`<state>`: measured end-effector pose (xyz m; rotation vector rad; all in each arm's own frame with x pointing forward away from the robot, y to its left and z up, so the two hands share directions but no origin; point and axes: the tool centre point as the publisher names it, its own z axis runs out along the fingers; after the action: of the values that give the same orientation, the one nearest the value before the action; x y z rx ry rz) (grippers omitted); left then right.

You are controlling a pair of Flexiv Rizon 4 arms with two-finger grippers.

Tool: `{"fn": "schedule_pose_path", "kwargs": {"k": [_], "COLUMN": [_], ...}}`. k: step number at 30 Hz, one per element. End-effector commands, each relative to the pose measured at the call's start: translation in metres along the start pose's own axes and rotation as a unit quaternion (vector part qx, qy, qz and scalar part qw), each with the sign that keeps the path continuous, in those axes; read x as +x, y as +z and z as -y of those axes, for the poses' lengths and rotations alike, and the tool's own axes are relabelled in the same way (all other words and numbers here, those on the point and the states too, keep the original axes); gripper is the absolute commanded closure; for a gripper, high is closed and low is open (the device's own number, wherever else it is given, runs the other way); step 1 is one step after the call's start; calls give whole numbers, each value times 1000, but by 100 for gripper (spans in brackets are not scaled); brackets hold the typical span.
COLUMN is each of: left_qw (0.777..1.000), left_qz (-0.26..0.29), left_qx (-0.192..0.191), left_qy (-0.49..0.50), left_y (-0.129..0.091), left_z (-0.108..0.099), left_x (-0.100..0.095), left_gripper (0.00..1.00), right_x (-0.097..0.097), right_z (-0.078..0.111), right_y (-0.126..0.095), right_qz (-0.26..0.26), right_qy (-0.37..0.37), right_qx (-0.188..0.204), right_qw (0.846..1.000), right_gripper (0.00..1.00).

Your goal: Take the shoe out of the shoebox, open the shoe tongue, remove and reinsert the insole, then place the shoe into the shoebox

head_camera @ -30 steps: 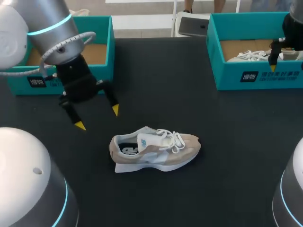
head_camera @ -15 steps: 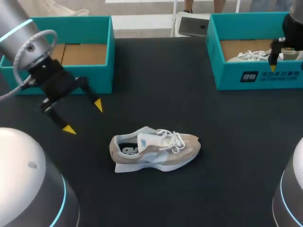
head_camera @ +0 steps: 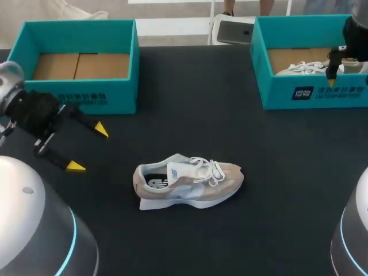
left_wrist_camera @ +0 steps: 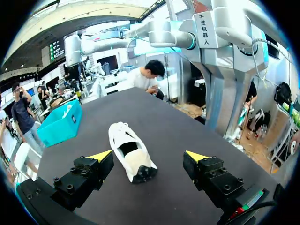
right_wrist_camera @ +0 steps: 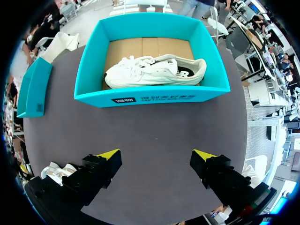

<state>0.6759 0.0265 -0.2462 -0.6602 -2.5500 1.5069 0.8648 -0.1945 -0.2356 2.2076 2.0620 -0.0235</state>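
Holds left pincer (head_camera: 88, 148) apart and empty above the worktop's (head_camera: 190, 86) left edge. Shows beige shoe (head_camera: 187, 181) upright mid-worktop, toe toward the right edge. Holds right pincer (right_wrist_camera: 157, 154) apart, empty, before far-right shoebox (right_wrist_camera: 150, 96) containing white shoe (right_wrist_camera: 154, 70). Shows bare cardboard floor in far-left shoebox (head_camera: 115, 98).

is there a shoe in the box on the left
No, the left box holds only its bare cardboard floor; the tan shoe lies on the table.
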Motion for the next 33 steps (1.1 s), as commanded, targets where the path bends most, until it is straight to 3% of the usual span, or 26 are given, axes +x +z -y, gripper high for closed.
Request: {"fn": "schedule_pose_path", "kwargs": {"k": [1, 8, 14, 20, 33], "left_qw": [999, 999, 995, 984, 983], "left_qz": [48, 48, 91, 139, 132], "left_qx": [10, 10, -2, 15, 16], "left_qy": [1, 1, -47, -107, -130], "left_y": [2, 2, 18, 38, 57], "left_z": [-4, -4, -31, -55, -70], "left_x": [5, 5, 17, 23, 27], "left_gripper": [0, 0, 0, 0, 0], "right_x": [0, 0, 0, 0, 0], "right_z": [0, 0, 0, 0, 0], "right_y": [0, 0, 0, 0, 0], "right_qz": [1, 1, 1, 1, 1], "right_qy": [0, 0, 0, 0, 0], "right_qx": [-1, -1, -1, -1, -1], "right_qw": [1000, 1000, 1000, 1000, 1000], "right_gripper": [0, 0, 0, 0, 0]}}
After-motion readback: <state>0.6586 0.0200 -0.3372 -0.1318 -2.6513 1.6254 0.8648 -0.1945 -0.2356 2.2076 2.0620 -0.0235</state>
